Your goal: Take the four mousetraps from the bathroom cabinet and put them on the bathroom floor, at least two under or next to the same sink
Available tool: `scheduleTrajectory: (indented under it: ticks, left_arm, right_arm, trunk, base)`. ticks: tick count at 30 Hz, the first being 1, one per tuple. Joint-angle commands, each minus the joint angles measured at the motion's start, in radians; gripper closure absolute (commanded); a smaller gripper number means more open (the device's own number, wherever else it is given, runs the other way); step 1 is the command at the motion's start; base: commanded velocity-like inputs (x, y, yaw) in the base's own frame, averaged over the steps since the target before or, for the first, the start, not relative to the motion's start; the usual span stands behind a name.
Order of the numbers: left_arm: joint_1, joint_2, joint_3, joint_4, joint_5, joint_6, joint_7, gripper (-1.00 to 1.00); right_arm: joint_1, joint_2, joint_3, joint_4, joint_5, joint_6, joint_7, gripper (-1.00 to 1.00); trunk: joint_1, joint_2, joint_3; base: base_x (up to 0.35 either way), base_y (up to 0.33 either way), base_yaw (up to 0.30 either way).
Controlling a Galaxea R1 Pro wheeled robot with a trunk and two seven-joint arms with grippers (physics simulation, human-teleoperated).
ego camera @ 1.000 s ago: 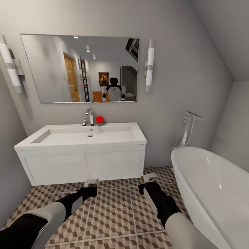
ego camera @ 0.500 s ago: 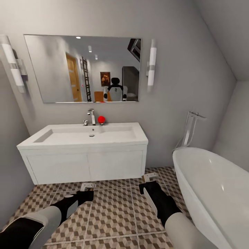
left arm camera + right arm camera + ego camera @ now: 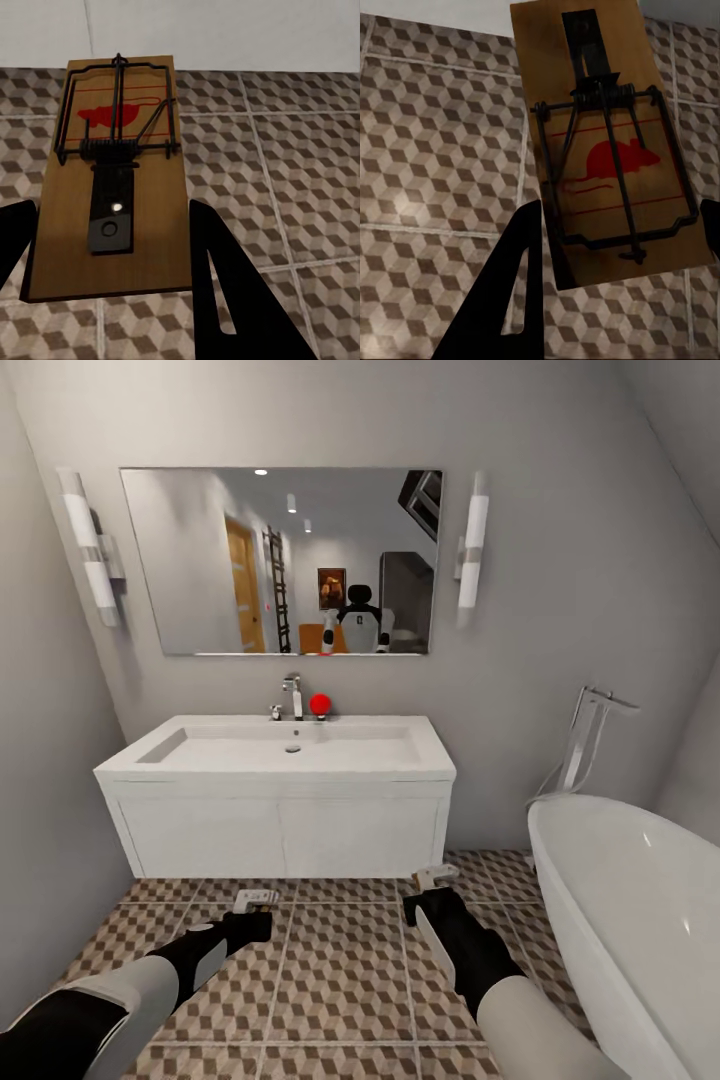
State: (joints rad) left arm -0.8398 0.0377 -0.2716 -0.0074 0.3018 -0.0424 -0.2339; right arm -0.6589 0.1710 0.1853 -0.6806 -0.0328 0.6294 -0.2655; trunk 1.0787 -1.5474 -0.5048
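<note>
Two mousetraps carried low over the bathroom floor (image 3: 330, 980), facing the sink (image 3: 290, 748).

At left, left gripper (image 3: 254, 908) clenched on a mousetrap (image 3: 112, 180), board flat between the dark fingers (image 3: 225, 292), red mouse mark and wire bar toward the white vanity front, patterned tiles below. Centre, white basin with chrome tap (image 3: 293, 696) and a red ball (image 3: 320, 704) beside it, mirror (image 3: 290, 560) above. At right, right gripper (image 3: 428, 887) clenched on a second mousetrap (image 3: 611, 150), held above the tiles near the vanity's right corner. Far right, white bathtub (image 3: 640, 920).
</note>
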Motion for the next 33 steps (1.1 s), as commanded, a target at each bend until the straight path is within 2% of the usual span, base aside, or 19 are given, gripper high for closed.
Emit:
scheduleTrajectory:
  ticks: [1, 7, 24, 27, 33]
  left_arm:
    - [-0.001, 0.0, -0.008, 0.001, 0.007, -0.003, -0.005, 1.0]
    - [-0.001, -0.003, -0.006, 0.001, 0.006, 0.0, -0.007, 1.0]
    - [-0.001, -0.013, -0.007, -0.001, 0.003, 0.008, -0.007, 1.0]
    - [-0.001, -0.013, -0.007, -0.001, 0.003, 0.008, -0.007, 1.0]
    - [-0.001, -0.016, -0.007, 0.001, 0.005, 0.01, -0.007, 1.0]
  right_arm:
    - [-0.001, -0.001, 0.003, 0.006, -0.005, 0.004, -0.007, 1.0]
    - [-0.001, -0.002, 0.001, 0.039, -0.005, -0.017, -0.007, 1.0]
    - [-0.001, 0.004, -0.002, 0.044, -0.011, -0.035, -0.007, 1.0]
    - [-0.001, 0.004, -0.003, 0.044, -0.022, -0.035, -0.006, 1.0]
    - [-0.001, 0.004, -0.003, 0.044, -0.071, -0.036, -0.003, 1.0]
  trunk:
    - [0.0, -0.001, -0.001]
    - [0.0, -0.001, -0.001]
    - [0.0, -0.001, -0.001]
    - [0.0, -0.001, -0.001]
    - [0.0, -0.001, -0.001]
  base:
    - [0.0, 0.0, 0.01]
    - [0.0, 0.0, 0.003]
    - [0.0, 0.0, 0.0]
    - [0.0, 0.0, 0.0]
    - [0.0, 0.0, 0.0]
